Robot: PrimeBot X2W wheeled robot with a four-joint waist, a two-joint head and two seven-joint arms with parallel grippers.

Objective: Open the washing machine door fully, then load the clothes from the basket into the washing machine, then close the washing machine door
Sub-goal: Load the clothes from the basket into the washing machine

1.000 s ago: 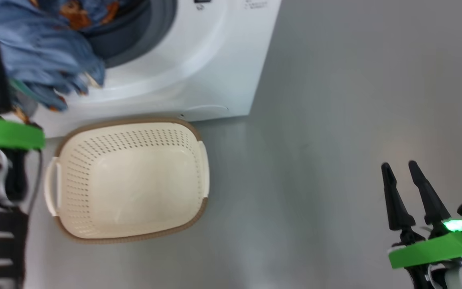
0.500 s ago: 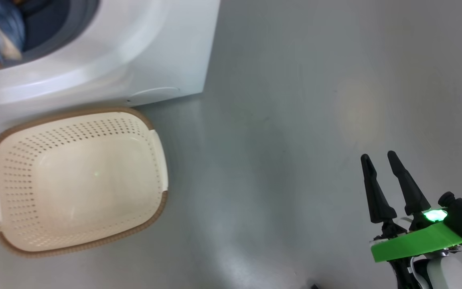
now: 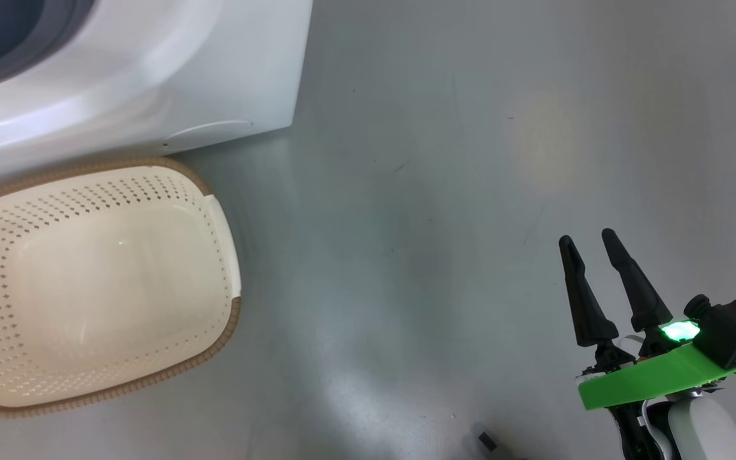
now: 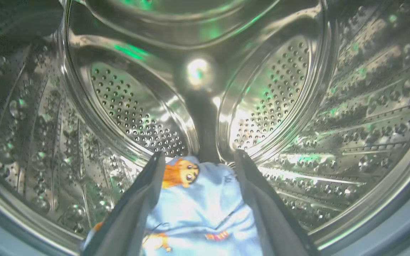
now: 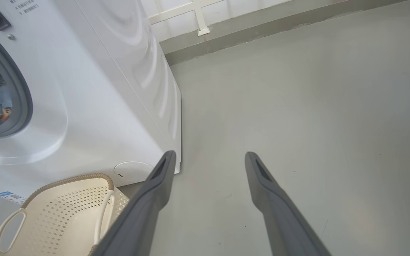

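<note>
While the left fingers (image 4: 137, 202) reach deep into the steel drum (image 4: 279, 89), they're spread wide and grip nothing. The blue cartoon-print garment (image 4: 198, 209) lies loose between them, low in the drum. No clothes in the basket (image 3: 221, 338) beside the washing machine (image 3: 151, 83). The right fingers (image 3: 584, 300), parted and holding nothing, hover over the floor, well apart.

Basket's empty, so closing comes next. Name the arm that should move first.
Left, probably. The left gripper is open inside the drum, straddling the clothes, and must back out before closing. The right gripper hangs open over the floor, off to the washing machine's side.
</note>
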